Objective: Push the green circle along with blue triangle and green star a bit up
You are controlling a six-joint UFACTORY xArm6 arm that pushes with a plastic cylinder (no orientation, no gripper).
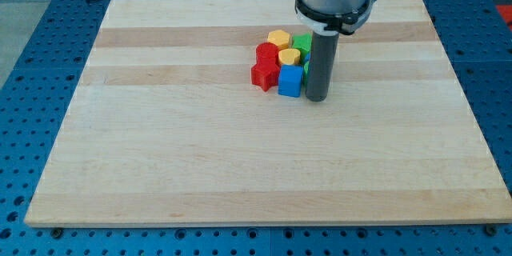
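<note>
My tip (317, 98) rests on the wooden board (200, 152), touching the right side of a tight cluster of blocks. A green block (302, 43) shows at the cluster's top right, partly behind the rod; I cannot make out its shape. A sliver of blue (306, 65) shows against the rod's left edge. The rod hides whatever lies behind it, so I cannot tell the green circle from the green star, and the blue triangle does not show clearly. A blue cube (290, 81) sits just left of the tip.
The cluster also holds a yellow hexagon (278, 38) at the top, a yellow block (289, 56) in the middle, a red round block (266, 52) on the left and a red star (262, 75) at the lower left.
</note>
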